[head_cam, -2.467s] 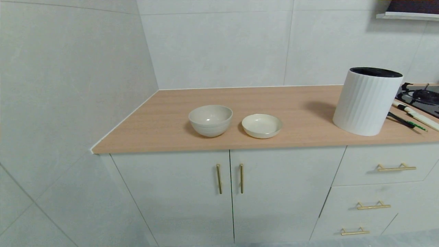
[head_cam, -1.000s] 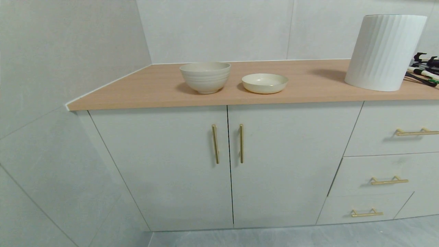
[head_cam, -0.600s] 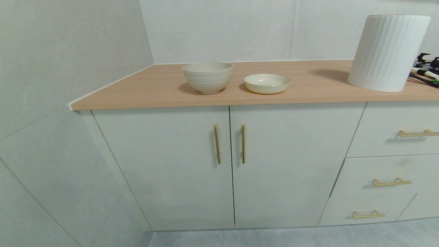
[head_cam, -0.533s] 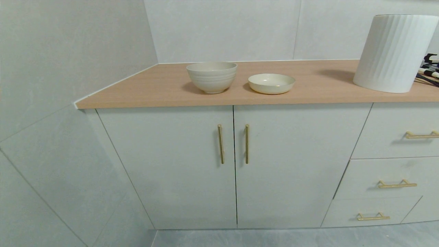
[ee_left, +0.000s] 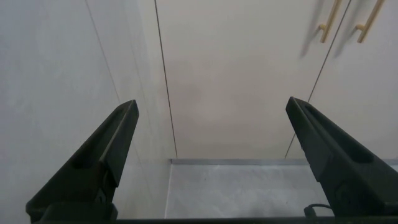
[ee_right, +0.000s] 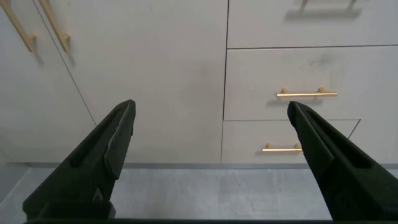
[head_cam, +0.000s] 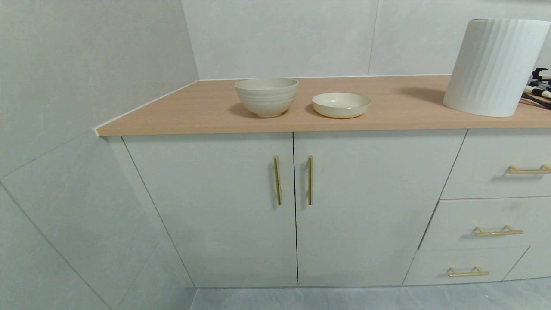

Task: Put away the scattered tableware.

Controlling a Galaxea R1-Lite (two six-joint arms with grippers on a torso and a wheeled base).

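Head view: bowl [head_cam: 266, 96] and shallow dish [head_cam: 341, 104] sat near each other, not touching, on the counter [head_cam: 206, 116] above shut cabinet doors [head_cam: 215, 206]. Left gripper [ee_left: 211, 107] and right gripper [ee_right: 210, 107] were spread wide, empty, low before the cabinet front. Judged pre-grasp stage. Next probably needed a door handle [head_cam: 278, 180] pulled, storage spot unclear.

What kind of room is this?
Most likely a home kitchen: a wooden countertop over white cabinet doors with brass handles, a bowl and a shallow dish on it, and tiled walls behind.
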